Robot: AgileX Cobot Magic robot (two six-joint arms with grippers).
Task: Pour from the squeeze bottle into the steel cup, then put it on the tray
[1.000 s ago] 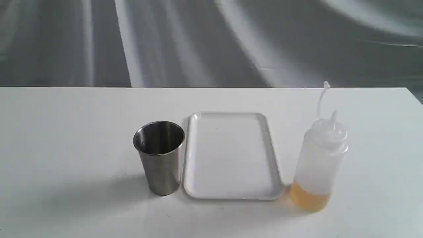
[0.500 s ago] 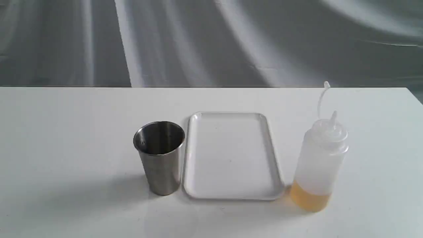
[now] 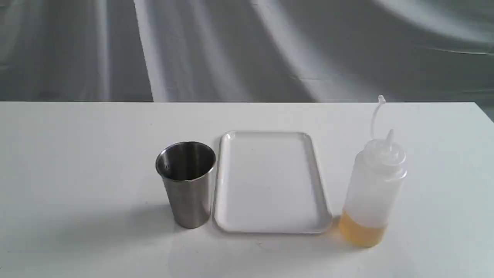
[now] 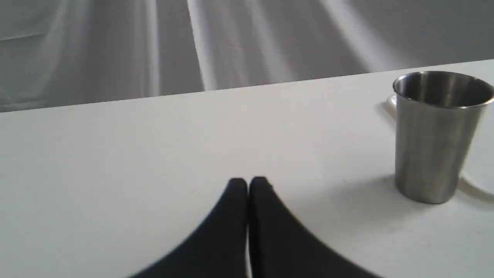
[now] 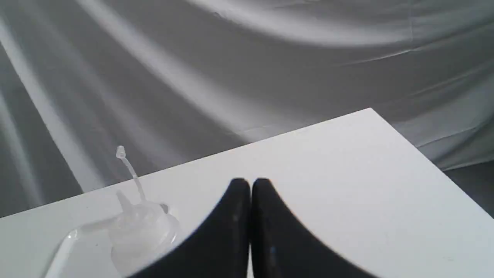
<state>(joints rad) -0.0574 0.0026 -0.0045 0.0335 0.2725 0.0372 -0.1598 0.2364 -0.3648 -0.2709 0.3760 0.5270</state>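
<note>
With the fingers of my left gripper (image 4: 248, 181) and right gripper (image 5: 250, 182) pressed together and empty, I'm at the very start: next I must spread the right one around the squeeze bottle (image 3: 372, 193), upright just beside the tray (image 3: 270, 181), opposite the steel cup (image 3: 187, 185).

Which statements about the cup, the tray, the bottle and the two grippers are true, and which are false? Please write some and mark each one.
1. The tray lies between the steel cup and the squeeze bottle. True.
2. The squeeze bottle lies on its side. False: it stands upright.
3. The left gripper is shut and holds nothing. True.
4. The right gripper grips the squeeze bottle. False: it is shut, empty, apart from the squeeze bottle.
5. The steel cup stands on the tray. False: it stands on the table beside it.
</note>
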